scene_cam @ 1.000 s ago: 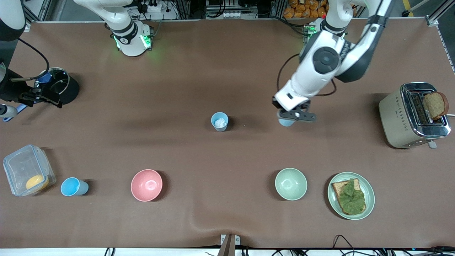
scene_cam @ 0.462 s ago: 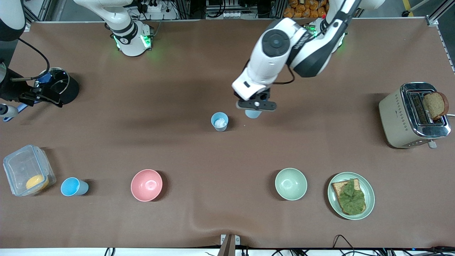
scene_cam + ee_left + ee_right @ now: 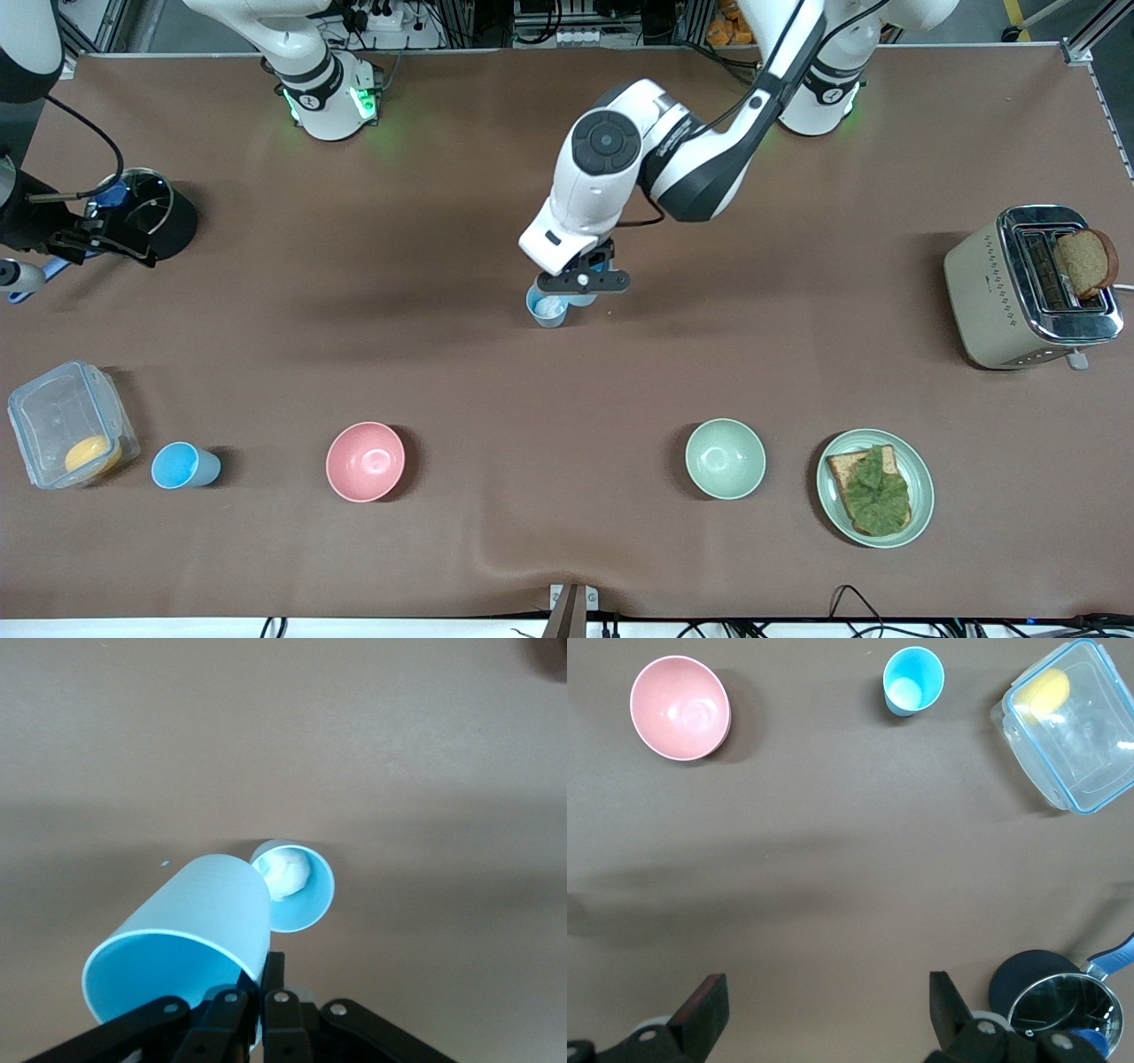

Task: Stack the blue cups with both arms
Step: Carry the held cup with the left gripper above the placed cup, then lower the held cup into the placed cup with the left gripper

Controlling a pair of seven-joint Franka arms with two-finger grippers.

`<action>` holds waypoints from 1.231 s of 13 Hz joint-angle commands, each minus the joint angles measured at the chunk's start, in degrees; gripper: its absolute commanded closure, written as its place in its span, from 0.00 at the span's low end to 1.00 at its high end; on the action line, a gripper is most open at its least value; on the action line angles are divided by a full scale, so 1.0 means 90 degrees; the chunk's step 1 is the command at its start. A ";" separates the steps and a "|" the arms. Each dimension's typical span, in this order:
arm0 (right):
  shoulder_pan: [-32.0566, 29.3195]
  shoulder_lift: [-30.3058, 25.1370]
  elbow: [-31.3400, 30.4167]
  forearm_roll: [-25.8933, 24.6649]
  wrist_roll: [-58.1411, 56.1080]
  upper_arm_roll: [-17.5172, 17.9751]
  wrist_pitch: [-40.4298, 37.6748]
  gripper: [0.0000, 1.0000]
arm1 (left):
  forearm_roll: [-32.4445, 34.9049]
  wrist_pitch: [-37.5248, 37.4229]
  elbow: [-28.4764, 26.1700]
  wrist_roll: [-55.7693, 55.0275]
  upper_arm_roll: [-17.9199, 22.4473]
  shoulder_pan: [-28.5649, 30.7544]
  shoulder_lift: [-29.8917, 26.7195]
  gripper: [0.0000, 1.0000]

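Front view: a blue cup (image 3: 583, 298), clamped in the left hand (image 3: 585, 282), has been carried over the patched cup (image 3: 547, 307) mid-tabletop (image 3: 443, 372); stacking is judged imminent. The right hand (image 3: 824, 1010) waits, spread apart.

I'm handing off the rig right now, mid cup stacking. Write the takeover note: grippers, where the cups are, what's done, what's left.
Left gripper: shut on a blue cup, held in the air over the middle of the table, right beside and partly over the cup with the whitish patch, which stands upright on the table.
Right gripper: open, holding nothing, waiting at the right arm's end of the table beside the black pot.
Third blue cup: upright between the clear container and the pink bowl.
Done: one cup picked up and brought to the centre cup.
Left: nest the held cup, then stack the third.
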 commanded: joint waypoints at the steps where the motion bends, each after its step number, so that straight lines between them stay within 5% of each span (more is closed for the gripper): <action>1: -0.0068 -0.0006 0.0054 -0.0106 -0.0044 0.0043 -0.0126 0.00 | -0.0214 -0.0234 0.0667 -0.0347 0.0330 -0.0403 0.0423 1.00; 16: -0.0077 -0.0006 0.0054 -0.0106 -0.0044 0.0043 -0.0137 0.00 | -0.0215 0.0185 0.0873 -0.0505 0.0477 -0.0834 0.1009 1.00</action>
